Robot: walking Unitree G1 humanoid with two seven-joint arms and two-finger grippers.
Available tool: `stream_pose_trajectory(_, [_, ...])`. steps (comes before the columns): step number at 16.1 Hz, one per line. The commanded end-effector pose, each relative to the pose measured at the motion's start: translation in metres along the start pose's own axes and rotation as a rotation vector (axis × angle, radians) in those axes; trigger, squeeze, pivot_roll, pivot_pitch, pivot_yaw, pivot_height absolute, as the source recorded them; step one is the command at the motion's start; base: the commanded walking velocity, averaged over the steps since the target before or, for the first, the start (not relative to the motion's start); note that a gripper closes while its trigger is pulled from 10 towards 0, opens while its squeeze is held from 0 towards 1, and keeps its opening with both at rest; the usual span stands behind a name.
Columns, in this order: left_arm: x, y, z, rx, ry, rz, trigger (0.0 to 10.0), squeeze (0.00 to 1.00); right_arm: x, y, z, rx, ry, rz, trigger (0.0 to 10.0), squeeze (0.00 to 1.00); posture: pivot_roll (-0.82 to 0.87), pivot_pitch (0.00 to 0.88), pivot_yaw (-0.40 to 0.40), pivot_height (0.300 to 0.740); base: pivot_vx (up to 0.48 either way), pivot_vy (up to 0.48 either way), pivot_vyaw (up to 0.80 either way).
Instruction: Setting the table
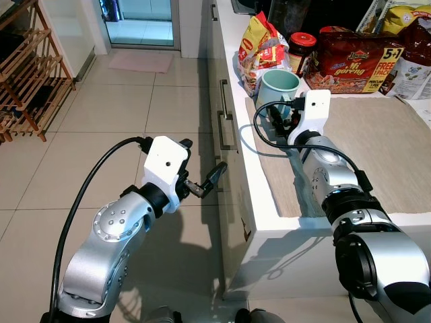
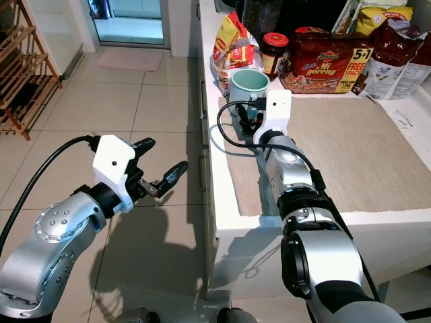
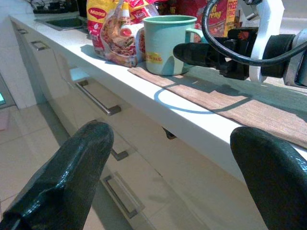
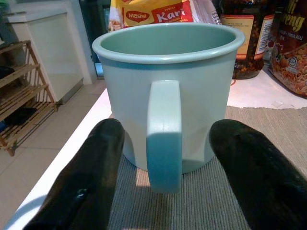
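A mint-green mug [image 4: 168,62] stands upright at the far-left corner of a brown placemat [image 1: 377,148] on the white counter [image 1: 269,235]. Its handle [image 4: 164,134] faces my right gripper [image 1: 283,114], which is open just short of the mug, one black finger [image 4: 91,177] on each side of the handle and apart from it. My left gripper [image 1: 202,158] hangs open and holds nothing. It is over the tiled floor, left of the counter's drawer fronts and at about counter height; in the left wrist view the mug [image 3: 165,43] is on the counter beyond it.
Behind the mug stand noodle packets [image 1: 262,50], a dark jar with a red lid [image 1: 301,47] and a big red snack bag [image 1: 353,60]. Metal drawer handles [image 1: 224,114] stick out of the counter front. A wooden rack [image 1: 27,74] stands far left, and a doormat [image 1: 141,62] lies by the doorway.
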State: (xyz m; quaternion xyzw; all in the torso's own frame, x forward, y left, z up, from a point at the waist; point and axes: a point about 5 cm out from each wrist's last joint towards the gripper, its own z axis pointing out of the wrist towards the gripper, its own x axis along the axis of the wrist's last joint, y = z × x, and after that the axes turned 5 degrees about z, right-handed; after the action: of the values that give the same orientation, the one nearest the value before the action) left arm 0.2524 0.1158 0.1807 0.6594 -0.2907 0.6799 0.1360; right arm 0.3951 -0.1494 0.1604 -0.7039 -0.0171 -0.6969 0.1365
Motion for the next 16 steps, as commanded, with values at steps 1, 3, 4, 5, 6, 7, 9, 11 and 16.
stream_pose_trajectory(1, [0.0039, 0.0031, -0.0009, -0.020, 0.010, 0.005, 10.0, 0.00, 0.0083, -0.0007, 0.0029, 0.003, 0.028, 0.008, 0.0, 0.00, 0.10, 0.088, -0.064, 0.740, 0.000, 0.000, 0.00])
stream_pose_trajectory(3, [0.0039, 0.0031, -0.0009, -0.020, 0.010, 0.005, 10.0, 0.00, 0.0083, -0.0007, 0.0029, 0.003, 0.028, 0.008, 0.0, 0.00, 0.10, 0.088, -0.064, 0.740, 0.000, 0.000, 0.00])
stream_pose_trajectory(4, [0.0039, 0.0031, -0.0009, -0.020, 0.010, 0.005, 10.0, 0.00, 0.0083, -0.0007, 0.0029, 0.003, 0.028, 0.008, 0.0, 0.00, 0.10, 0.088, -0.064, 0.740, 0.000, 0.000, 0.00])
stream_pose_trajectory(5, [0.0039, 0.0031, -0.0009, -0.020, 0.010, 0.005, 10.0, 0.00, 0.0083, -0.0007, 0.0029, 0.003, 0.028, 0.008, 0.0, 0.00, 0.10, 0.088, -0.064, 0.740, 0.000, 0.000, 0.00])
stream_pose_trajectory(6, [0.0039, 0.0031, -0.0009, -0.020, 0.010, 0.005, 10.0, 0.00, 0.0083, -0.0007, 0.0029, 0.003, 0.028, 0.008, 0.0, 0.00, 0.10, 0.088, -0.064, 0.740, 0.000, 0.000, 0.00])
stream_pose_trajectory(7, [0.0039, 0.0031, -0.0009, -0.020, 0.010, 0.005, 10.0, 0.00, 0.0083, -0.0007, 0.0029, 0.003, 0.028, 0.008, 0.0, 0.00, 0.10, 0.088, -0.064, 0.740, 0.000, 0.000, 0.00])
stream_pose_trajectory(9, [0.0039, 0.0031, -0.0009, -0.020, 0.010, 0.005, 10.0, 0.00, 0.0083, -0.0007, 0.0029, 0.003, 0.028, 0.008, 0.0, 0.00, 0.10, 0.088, -0.064, 0.740, 0.000, 0.000, 0.00])
stream_pose_trajectory(11, [0.0039, 0.0031, -0.0009, -0.020, 0.010, 0.005, 10.0, 0.00, 0.0083, -0.0007, 0.0029, 0.003, 0.028, 0.008, 0.0, 0.00, 0.10, 0.088, -0.064, 0.740, 0.000, 0.000, 0.00])
stream_pose_trajectory(16, [0.0120, 0.0121, 0.0039, -0.041, 0.045, -0.013, 10.0, 0.00, 0.0116, 0.0061, 0.0033, -0.012, 0.035, -0.002, 0.0, 0.00, 0.12, 0.034, -0.072, 0.740, 0.000, 0.000, 0.00])
